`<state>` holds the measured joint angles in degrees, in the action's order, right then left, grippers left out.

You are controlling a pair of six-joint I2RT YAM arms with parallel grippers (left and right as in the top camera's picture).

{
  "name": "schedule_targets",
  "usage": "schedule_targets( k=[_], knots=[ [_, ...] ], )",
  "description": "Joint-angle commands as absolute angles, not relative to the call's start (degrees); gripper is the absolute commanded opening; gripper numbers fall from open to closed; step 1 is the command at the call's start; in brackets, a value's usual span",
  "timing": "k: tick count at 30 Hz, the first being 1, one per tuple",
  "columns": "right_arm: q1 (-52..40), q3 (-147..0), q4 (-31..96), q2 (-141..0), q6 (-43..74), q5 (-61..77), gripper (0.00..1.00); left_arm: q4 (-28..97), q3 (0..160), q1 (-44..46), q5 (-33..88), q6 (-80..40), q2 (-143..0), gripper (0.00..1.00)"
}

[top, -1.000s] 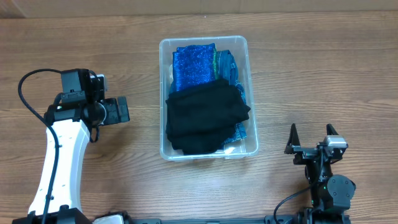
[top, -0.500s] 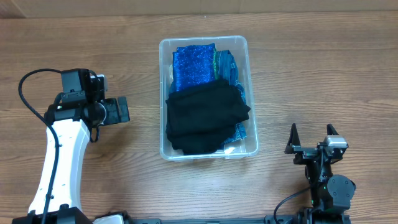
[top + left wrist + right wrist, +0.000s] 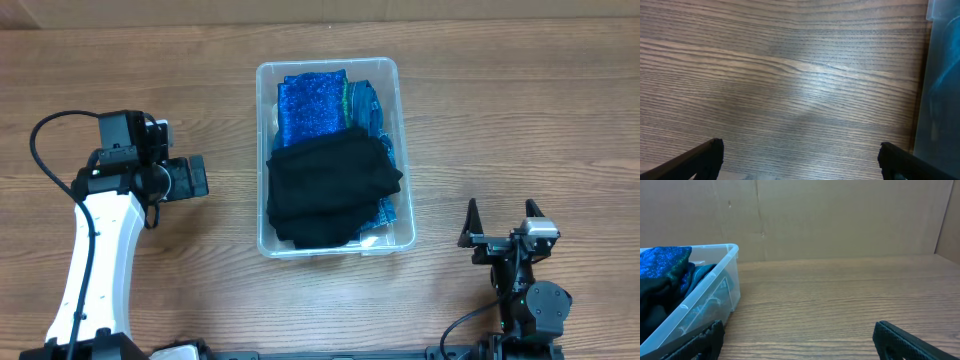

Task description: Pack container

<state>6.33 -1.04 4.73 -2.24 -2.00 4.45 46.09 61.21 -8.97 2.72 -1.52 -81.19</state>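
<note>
The clear plastic container (image 3: 263, 100) stands in the middle of the table, holding a sparkly blue cloth (image 3: 310, 105), teal fabric (image 3: 368, 105) and a folded black garment (image 3: 330, 190) on top. Its wall (image 3: 942, 90) shows at the right edge of the left wrist view, and its corner (image 3: 715, 292) at the left of the right wrist view. My left gripper (image 3: 198, 176) hangs open over bare wood left of the container, nothing between its fingers (image 3: 705, 157). My right gripper (image 3: 503, 225) stands open near the front right, empty, its fingers (image 3: 910, 340) wide apart.
A cardboard wall (image 3: 840, 220) rises behind the table's far edge. Bare wooden tabletop (image 3: 520, 110) lies to the right and left of the container.
</note>
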Motion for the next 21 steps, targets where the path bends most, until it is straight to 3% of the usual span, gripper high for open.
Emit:
schedule_targets(
  k=[1,8,21],
  knots=[
    [6.07,-0.49,4.54,-1.63,-2.39,3.99,1.00,47.20,60.84,-7.44,2.37,-2.13,-75.11,1.00],
    [6.07,-0.49,4.54,-1.63,-2.39,3.99,1.00,45.30,57.82,-5.06,2.59,-2.13,-55.55,1.00],
    [6.07,-0.49,4.54,-1.63,-2.39,3.99,1.00,9.17,21.56,-5.13,7.22,-2.22,-22.50,1.00]
  ],
)
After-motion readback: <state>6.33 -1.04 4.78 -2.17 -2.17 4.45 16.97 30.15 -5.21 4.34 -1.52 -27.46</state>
